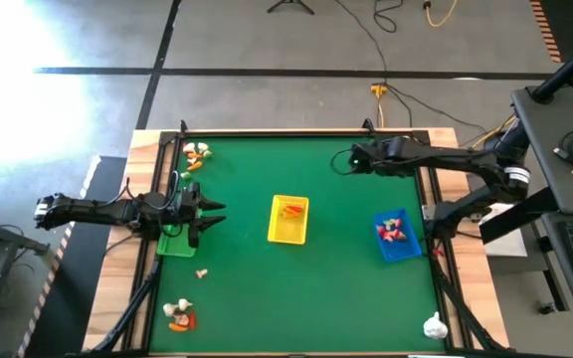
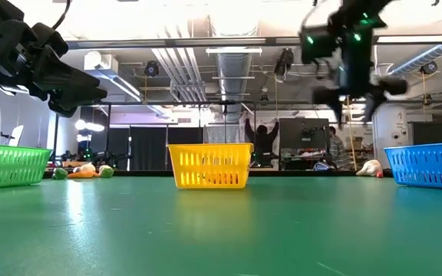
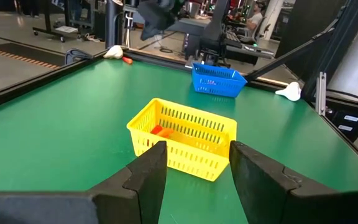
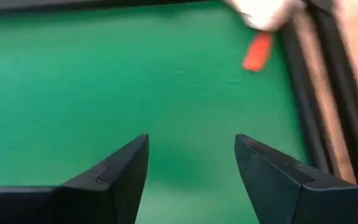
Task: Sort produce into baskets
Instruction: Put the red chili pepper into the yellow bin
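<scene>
Over on the left edge of the smooth green surface (image 1: pixel 336 288), the left gripper (image 1: pixel 210 213) hangs above the green basket (image 1: pixel 177 240), dark wedge-shaped fingers spread apart and holding nothing. Loose produce (image 1: pixel 196 152) sits in small heaps nearby. Mid-surface, the perforated yellow basket (image 1: pixel 287 220) has orange pieces in it. Further right, the blue basket (image 1: pixel 396 236) holds red-and-white bits, while the right gripper (image 1: pixel 348 159) hovers near the far edge, fingers wide and empty.

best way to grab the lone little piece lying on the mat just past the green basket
Come straight down on the small piece with the left tool open. It lies alone on the flat mat, apart from the green basket, so nothing blocks a top approach. Its narrower axis is too small to tell.
</scene>
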Robot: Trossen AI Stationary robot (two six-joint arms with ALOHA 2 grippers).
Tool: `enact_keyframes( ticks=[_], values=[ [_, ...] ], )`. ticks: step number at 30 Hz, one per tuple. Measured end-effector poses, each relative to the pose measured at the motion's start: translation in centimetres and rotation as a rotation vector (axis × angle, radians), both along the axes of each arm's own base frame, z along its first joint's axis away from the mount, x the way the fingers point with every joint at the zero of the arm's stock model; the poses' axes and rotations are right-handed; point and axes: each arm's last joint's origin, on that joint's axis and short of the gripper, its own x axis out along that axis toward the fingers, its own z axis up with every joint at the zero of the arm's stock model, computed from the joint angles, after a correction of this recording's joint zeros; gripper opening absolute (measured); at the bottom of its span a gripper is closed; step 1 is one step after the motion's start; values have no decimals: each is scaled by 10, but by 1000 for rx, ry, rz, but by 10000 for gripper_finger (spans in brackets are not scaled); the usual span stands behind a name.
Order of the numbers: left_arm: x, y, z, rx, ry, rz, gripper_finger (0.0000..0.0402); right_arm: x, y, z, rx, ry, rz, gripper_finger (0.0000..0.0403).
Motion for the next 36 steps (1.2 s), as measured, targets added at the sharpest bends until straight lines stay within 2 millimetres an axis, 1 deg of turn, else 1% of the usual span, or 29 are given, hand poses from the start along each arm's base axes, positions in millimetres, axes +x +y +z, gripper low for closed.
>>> enact_keyframes(
  ticks=[2,4,8,14,19,23,27,29,32,36],
  values=[
    [0,0,0,0,0,0,158,-13,-9,-15,-7,7,-99,238],
    [0,0,0,0,0,0,158,-24,-18,-26,-9,5,-158,241],
    [0,0,0,0,0,0,158,-39,-37,-42,-15,-23,-250,242],
    [0,0,0,0,0,0,158,-57,-66,-47,-36,-48,-360,242],
    [0,0,0,0,0,0,158,-69,-89,-50,-25,-101,-361,242],
    [0,0,0,0,0,0,158,-76,-96,-56,-3,-99,-396,242],
    [0,0,0,0,0,0,158,-75,-100,-65,2,-89,-451,239],
    [0,0,0,0,0,0,158,-74,-101,-73,26,-75,-468,232],
    [0,0,0,0,0,0,158,-74,-102,-83,42,-75,-561,218],
    [0,0,0,0,0,0,158,-72,-102,-90,-10,-63,-659,194]
  ],
)
